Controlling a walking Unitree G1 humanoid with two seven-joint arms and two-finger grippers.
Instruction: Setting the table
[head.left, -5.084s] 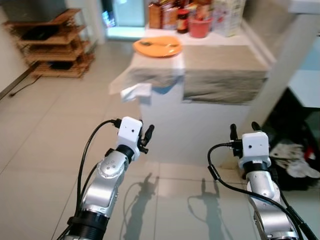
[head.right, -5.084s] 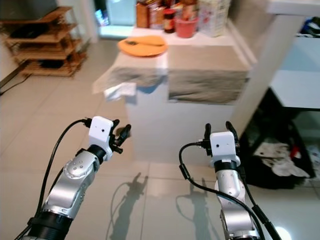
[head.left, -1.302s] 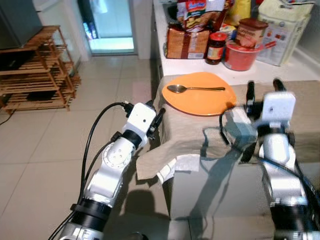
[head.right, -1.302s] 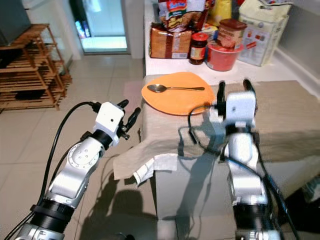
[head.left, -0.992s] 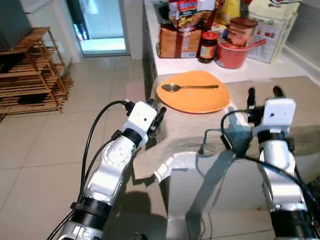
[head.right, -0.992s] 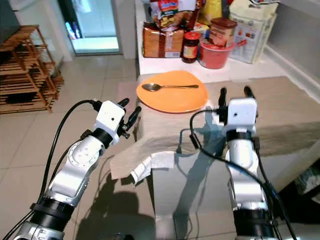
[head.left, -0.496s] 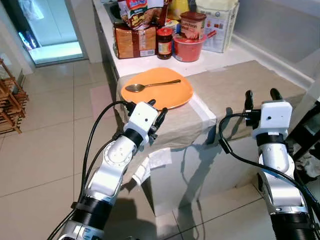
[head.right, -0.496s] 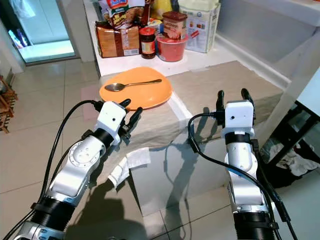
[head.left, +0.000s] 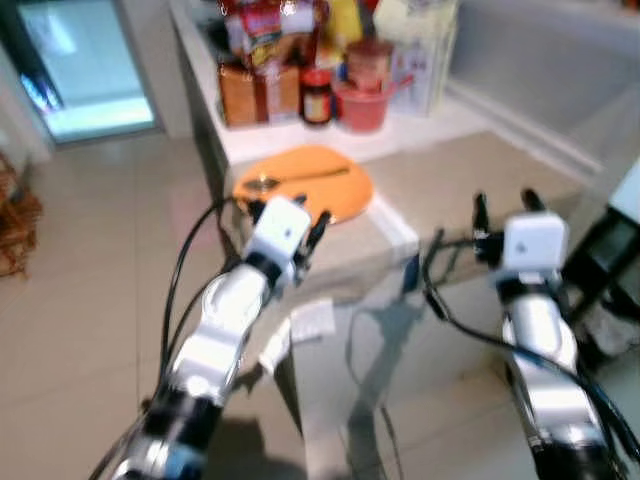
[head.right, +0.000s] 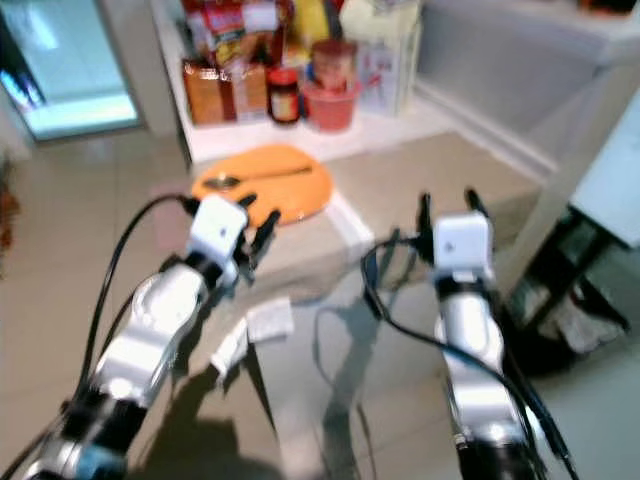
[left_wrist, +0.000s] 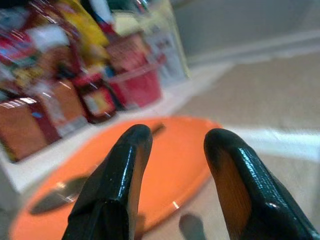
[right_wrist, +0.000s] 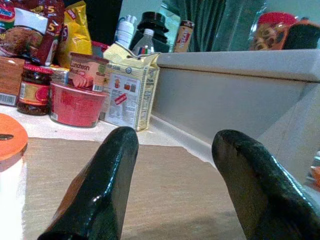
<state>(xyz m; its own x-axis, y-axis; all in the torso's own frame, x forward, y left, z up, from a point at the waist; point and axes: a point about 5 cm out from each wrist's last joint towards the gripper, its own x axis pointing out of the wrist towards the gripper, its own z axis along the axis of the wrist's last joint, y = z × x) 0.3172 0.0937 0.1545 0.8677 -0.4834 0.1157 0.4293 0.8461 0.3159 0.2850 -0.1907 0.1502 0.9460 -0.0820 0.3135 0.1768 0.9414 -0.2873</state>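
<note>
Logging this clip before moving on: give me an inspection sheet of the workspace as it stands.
Surface: white counter draped with a beige cloth hanging over its front edge.
Job's things: orange plate near the counter corner, spoon lying across it.
Clutter: red bowl, dark jar, luncheon-meat tin, carton, snack bags at the back.
Grippers: left claw open, hovering short of the plate; right claw open above the cloth.
Cables: black leads looping beside both forearms.
Surroundings: tiled floor, bright doorway.
</note>
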